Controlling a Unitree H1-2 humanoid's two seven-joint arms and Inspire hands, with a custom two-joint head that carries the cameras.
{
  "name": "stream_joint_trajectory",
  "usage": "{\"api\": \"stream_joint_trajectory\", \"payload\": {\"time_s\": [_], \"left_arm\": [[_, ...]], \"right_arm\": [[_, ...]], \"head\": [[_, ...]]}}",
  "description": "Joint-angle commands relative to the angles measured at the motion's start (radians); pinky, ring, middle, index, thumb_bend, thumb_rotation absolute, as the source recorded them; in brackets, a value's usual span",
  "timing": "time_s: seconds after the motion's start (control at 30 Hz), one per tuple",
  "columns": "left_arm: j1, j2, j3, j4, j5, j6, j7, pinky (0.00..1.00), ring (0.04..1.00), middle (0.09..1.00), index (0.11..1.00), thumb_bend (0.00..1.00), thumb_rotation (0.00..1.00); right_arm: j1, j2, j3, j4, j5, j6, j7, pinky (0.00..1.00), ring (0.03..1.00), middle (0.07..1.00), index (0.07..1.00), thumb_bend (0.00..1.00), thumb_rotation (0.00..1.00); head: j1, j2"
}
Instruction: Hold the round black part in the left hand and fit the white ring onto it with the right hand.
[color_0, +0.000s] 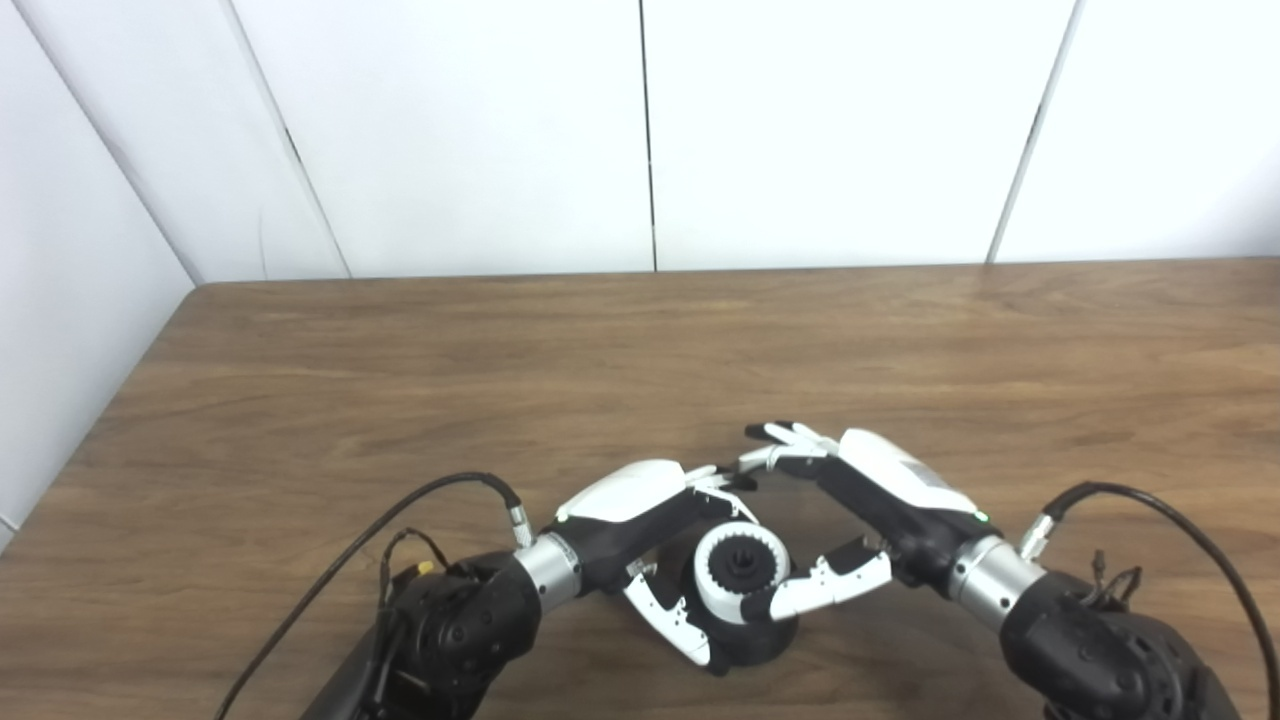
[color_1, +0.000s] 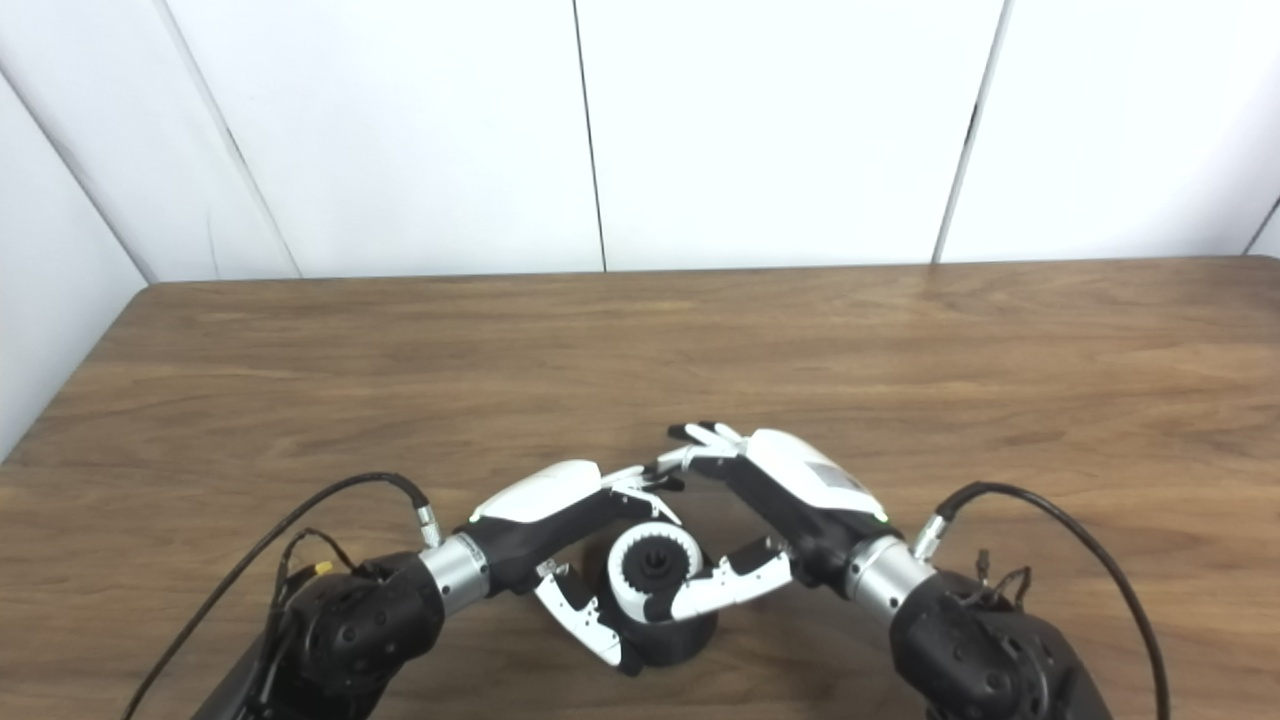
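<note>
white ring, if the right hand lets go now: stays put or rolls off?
Likely stays: the white ring already sits around the toothed hub of the round black part. It looks rigid, probably light plastic. Loose on the table, it could roll on edge.

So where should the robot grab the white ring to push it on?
Probably by its smooth outer rim, from the robot's right. The white ring faces up toward the camera on the round black part, with teeth inside, so fingers belong outside. The left hand already wraps the left side; the right hand has its thumb on the right rim.
</note>
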Motion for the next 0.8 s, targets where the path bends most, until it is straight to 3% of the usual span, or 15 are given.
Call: {"api": "stream_joint_trajectory", "payload": {"time_s": [0.0, 0.2, 0.57, 0.77], "left_arm": [[-0.014, 0.003, 0.0, -0.01, -0.005, 0.001, -0.008, 0.95, 1.0, 0.966, 0.679, 0.95, 0.23], [-0.013, 0.009, -0.002, -0.012, 0.001, 0.003, -0.013, 0.96, 1.0, 0.97, 0.687, 0.94, 0.25], [-0.018, 0.02, 0.001, -0.005, -0.003, 0.011, -0.024, 0.95, 1.0, 0.964, 0.743, 0.97, 0.28], [-0.029, 0.036, -0.005, 0.001, 0.014, 0.017, -0.045, 0.96, 1.0, 0.976, 0.837, 1.0, 0.34]], "right_arm": [[-0.024, 0.007, -0.028, -0.034, 0.038, -0.004, -0.031, 0.96, 1.0, 0.963, 0.83, 1.0, 0.52], [-0.023, 0.0, -0.086, -0.041, 0.094, 0.009, -0.054, 0.89, 0.995, 0.964, 0.858, 1.0, 0.52], [0.005, -0.034, -0.158, -0.034, 0.14, 0.042, -0.079, 0.88, 0.971, 0.96, 0.848, 1.0, 0.57], [0.023, -0.036, -0.19, -0.012, 0.176, 0.025, -0.113, 0.89, 0.971, 0.956, 0.818, 1.0, 0.56]], "head": [[0.0, 0.001], [-0.001, 0.006], [-0.002, 0.008], [-0.004, 0.008]]}}
